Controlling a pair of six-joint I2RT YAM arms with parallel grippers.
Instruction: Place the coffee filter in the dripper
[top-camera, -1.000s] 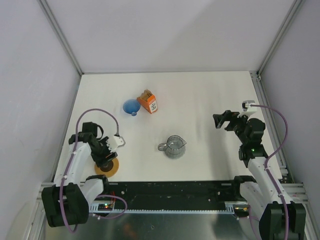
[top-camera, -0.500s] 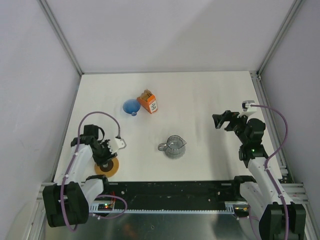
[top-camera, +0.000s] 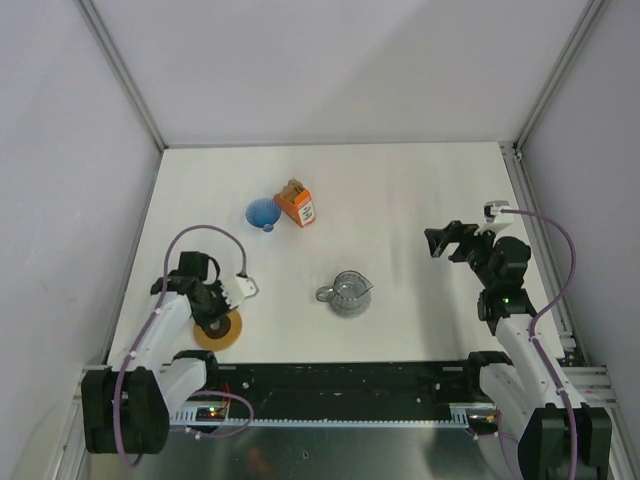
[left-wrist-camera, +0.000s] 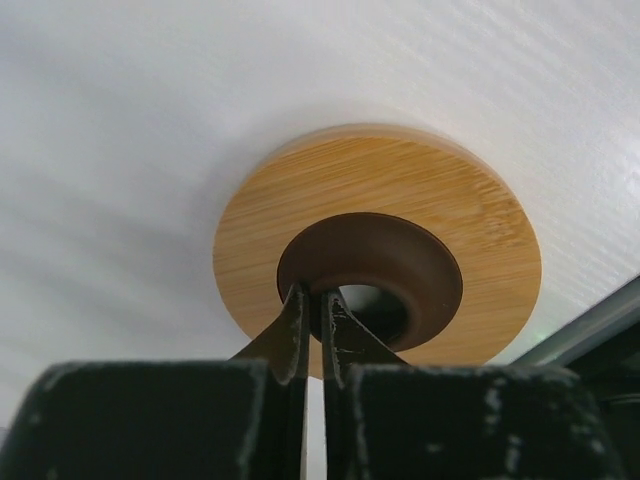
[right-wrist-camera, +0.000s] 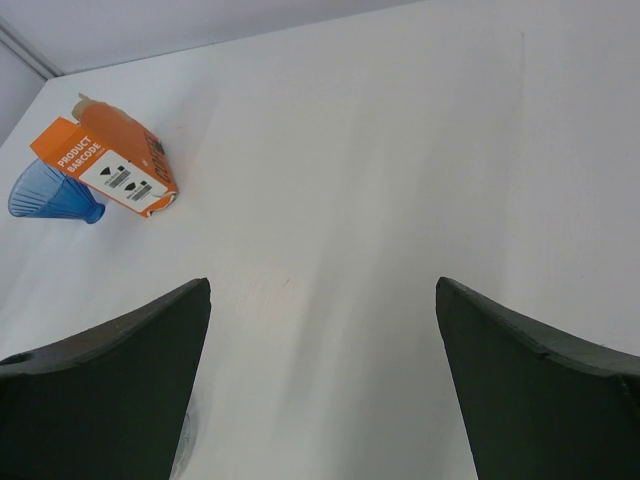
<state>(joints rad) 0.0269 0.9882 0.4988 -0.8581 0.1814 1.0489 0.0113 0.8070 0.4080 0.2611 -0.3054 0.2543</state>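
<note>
White bench (top-camera: 400, 190); left claw (left-wrist-camera: 312, 300) pinched shut on collar of wooden ring (left-wrist-camera: 400, 190), so this looks like the grasp stage. Right claw (right-wrist-camera: 322, 300) gaping, empty. Next, probably: lift ring toward dripper (top-camera: 262, 212).

Orange box (top-camera: 297, 207) hugs dripper (top-camera: 262, 213) right side; left, near sides open. Glass jug (top-camera: 349, 292) mid-table.

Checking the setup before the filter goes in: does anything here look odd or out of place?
Yes. The left gripper is shut at the brown inner collar of a wooden ring at the near left of the table, not on any paper filter. The dripper is far off beside the orange box.
</note>
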